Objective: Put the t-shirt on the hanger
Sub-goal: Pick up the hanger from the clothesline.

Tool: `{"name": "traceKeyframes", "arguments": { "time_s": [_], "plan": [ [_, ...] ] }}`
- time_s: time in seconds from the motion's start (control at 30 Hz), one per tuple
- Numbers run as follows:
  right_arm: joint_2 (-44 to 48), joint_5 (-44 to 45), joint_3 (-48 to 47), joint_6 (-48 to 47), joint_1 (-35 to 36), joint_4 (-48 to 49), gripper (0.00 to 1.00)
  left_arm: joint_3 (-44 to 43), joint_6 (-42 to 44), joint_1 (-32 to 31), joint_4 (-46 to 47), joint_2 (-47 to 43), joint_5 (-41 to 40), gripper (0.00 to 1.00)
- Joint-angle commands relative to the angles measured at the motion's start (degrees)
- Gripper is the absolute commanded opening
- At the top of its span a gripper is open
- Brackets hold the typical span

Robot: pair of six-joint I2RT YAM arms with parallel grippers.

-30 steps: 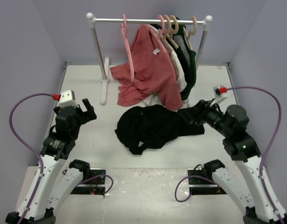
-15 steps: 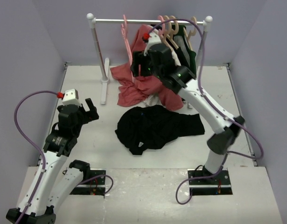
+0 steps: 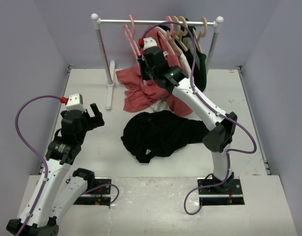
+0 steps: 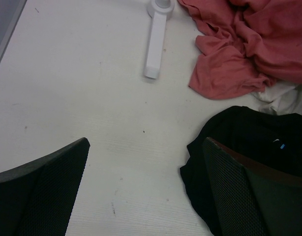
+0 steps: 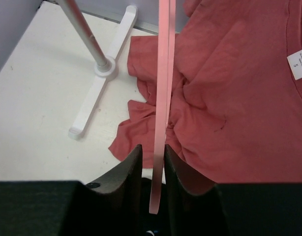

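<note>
Right end effector (image 5: 152, 150) is closing around the slim, bright pink hanger (image 5: 166, 73).

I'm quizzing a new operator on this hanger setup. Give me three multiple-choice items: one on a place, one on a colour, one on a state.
1. Where is the black t-shirt?
A. heaped on the table
B. hanging up, off the table
C. on the floor

2. What colour is the hanger between the fingers of the right end effector?
A. beige
B. pink
C. white

3. The left end effector is:
A. shut on cloth
B. shut on the hanger
C. open, holding nothing

Key: 1 A, it lies crumpled on the table; 2 B, the wrist view shows a pink bar between the fingers; 3 C, its fingers stand wide apart over bare table.
</note>
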State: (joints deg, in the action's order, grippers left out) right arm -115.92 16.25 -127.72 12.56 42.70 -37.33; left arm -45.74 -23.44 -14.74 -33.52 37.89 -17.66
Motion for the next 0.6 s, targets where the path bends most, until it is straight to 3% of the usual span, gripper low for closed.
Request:
{"name": "traceKeyframes", "arguments": {
  "time_s": [0.0, 0.2, 0.4, 0.57],
  "plan": [
    [3.6, 3.9, 4.0, 0.0, 0.4, 5.0, 0.24, 0.4, 0.5, 0.4, 2.8, 0.1, 0.9, 1.00],
    [2.0, 3.8, 2.7, -0.8, 0.4, 4.9, 0.23, 0.4, 0.6, 0.4, 2.8, 0.1, 1.2, 1.00],
    [1.0, 4.0, 1.1, 0.0, 0.4, 3.7, 0.00, 0.5, 0.6, 0.4, 2.9, -0.2, 1.3, 1.00],
    [5.7, 3.8, 4.1, 0.9, 0.4, 5.8, 0.00, 0.3, 0.7, 0.4, 2.9, 0.1, 1.6, 1.00]
  ]
}}
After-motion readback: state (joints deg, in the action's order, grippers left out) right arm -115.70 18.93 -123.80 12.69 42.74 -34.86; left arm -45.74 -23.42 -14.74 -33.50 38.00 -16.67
